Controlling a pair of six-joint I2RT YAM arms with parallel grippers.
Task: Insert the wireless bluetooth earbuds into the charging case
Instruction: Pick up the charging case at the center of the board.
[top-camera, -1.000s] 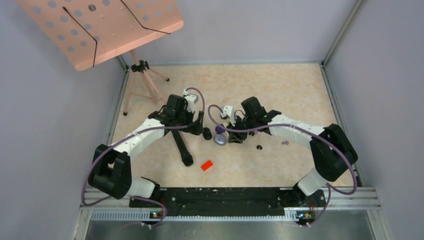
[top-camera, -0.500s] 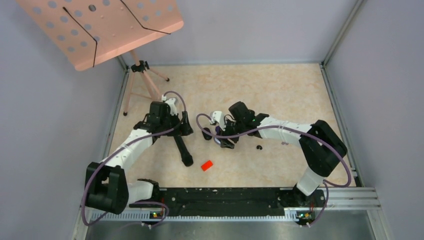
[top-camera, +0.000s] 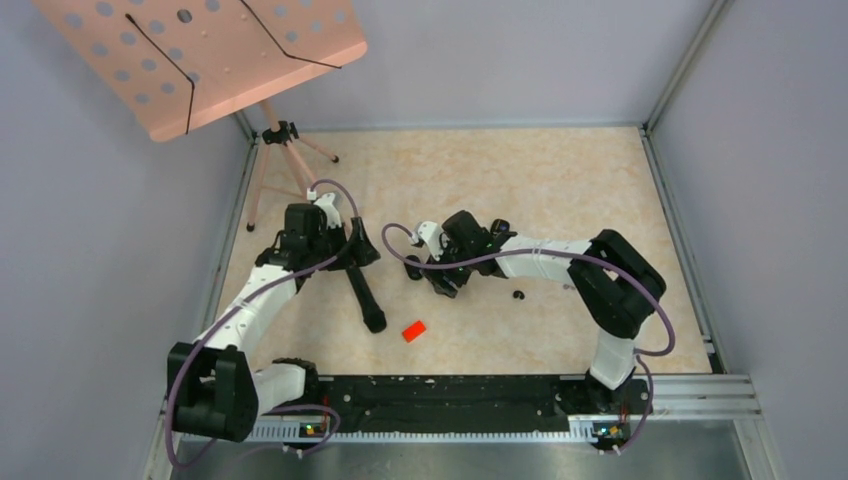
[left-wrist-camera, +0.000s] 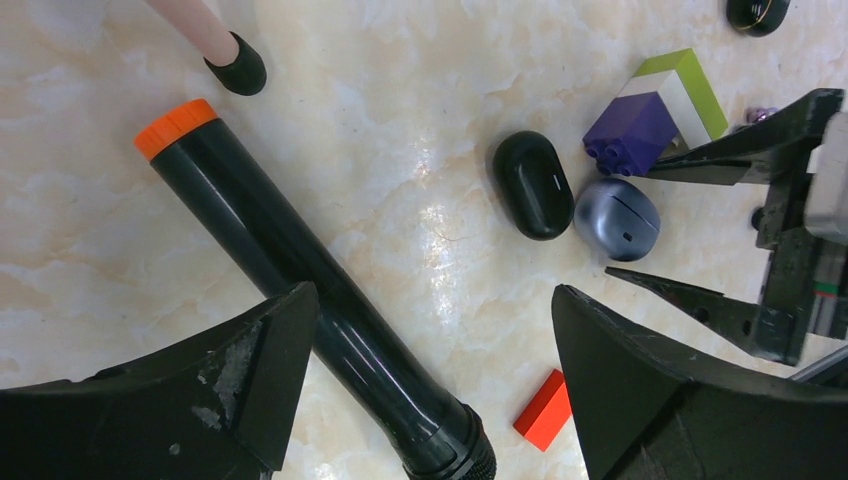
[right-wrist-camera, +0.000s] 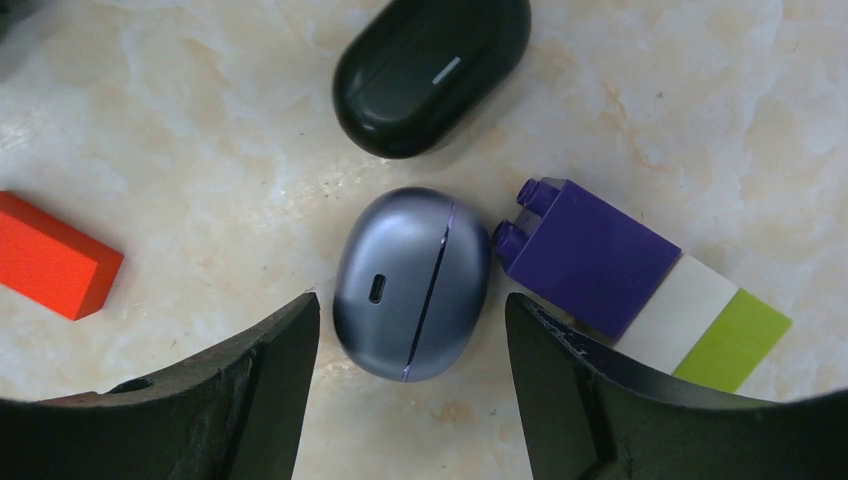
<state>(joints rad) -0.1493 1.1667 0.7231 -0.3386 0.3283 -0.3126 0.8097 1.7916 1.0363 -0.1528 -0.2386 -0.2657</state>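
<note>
A closed blue-grey charging case (right-wrist-camera: 410, 285) lies on the table between the jaws of my right gripper (right-wrist-camera: 412, 330). That gripper is open, with small gaps on both sides of the case. A closed black case (right-wrist-camera: 430, 60) lies just beyond it. One black earbud (top-camera: 518, 295) sits on the table in front of that arm, on the side nearer the bases; it also shows in the left wrist view (left-wrist-camera: 757, 12). A tiny purple bud (left-wrist-camera: 762, 114) peeks out behind the right finger. My left gripper (left-wrist-camera: 435, 310) is open and holds nothing. It hovers over a black microphone (left-wrist-camera: 310, 290).
A purple, white and green brick (right-wrist-camera: 620, 280) touches the blue-grey case on its right. A red block (top-camera: 413, 330) lies nearer the arm bases. The microphone (top-camera: 362, 295) lies diagonally under the left arm. A pink music stand (top-camera: 200, 60) on a tripod fills the far left corner.
My right gripper has moved left and opened wider, now straddling the blue-grey case. My left arm has drawn back to the left, away from the cases.
</note>
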